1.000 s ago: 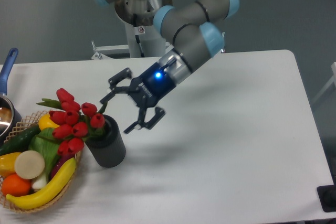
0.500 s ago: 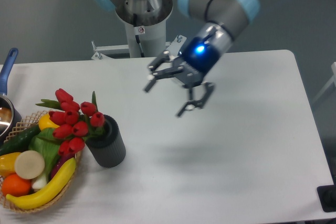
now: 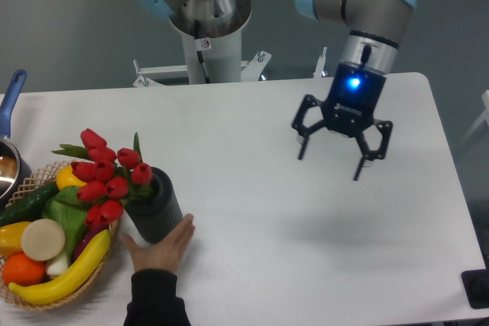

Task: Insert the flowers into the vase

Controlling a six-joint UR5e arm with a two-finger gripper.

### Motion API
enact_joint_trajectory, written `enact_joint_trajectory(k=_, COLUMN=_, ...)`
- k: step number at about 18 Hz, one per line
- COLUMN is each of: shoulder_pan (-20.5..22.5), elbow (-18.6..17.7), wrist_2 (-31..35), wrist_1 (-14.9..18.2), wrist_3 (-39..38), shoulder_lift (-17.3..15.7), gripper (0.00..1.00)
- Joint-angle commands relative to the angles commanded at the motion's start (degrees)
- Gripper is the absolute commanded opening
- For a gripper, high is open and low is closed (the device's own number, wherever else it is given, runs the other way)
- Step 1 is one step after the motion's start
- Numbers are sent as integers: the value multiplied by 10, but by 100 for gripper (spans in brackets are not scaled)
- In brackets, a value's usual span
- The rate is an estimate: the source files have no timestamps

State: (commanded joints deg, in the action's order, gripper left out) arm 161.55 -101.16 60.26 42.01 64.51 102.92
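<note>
A bunch of red tulip flowers (image 3: pixel 107 173) with green stems stands in the dark ribbed vase (image 3: pixel 157 209) at the left of the table, the blooms leaning left over the basket. My gripper (image 3: pixel 330 162) hangs open and empty above the table's right half, far from the vase, fingers pointing down. A human hand (image 3: pixel 162 248) in a dark sleeve reaches in from the bottom edge and touches the base of the vase.
A wicker basket (image 3: pixel 30 296) at the lower left holds a banana, an orange, a cucumber, leafy greens and other produce. A pot with a blue handle (image 3: pixel 11 101) sits at the far left edge. The robot base (image 3: pixel 206 43) stands behind the table.
My gripper has swung from beside the vase up and to the right, staying open. A human hand has come in from below and touched the vase. The flowers have stayed in the vase.
</note>
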Motion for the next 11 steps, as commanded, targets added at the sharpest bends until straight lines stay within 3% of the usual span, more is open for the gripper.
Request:
enact_joint_trajectory(k=2, shoulder_pan=-15, elbow=6, wrist_2=64, wrist_1=1, wrist_3=1, shoulder_lift=10, gripper=100)
enact_joint_trajectory(k=5, shoulder_pan=-24, elbow=17, wrist_2=133, wrist_1=29, wrist_3=6, shoulder_lift=18, gripper=100)
enact_joint_trajectory(k=11, shoulder_pan=-56, elbow=89, wrist_2=238, wrist_1=168, wrist_3=72, shoulder_lift=38, gripper=100)
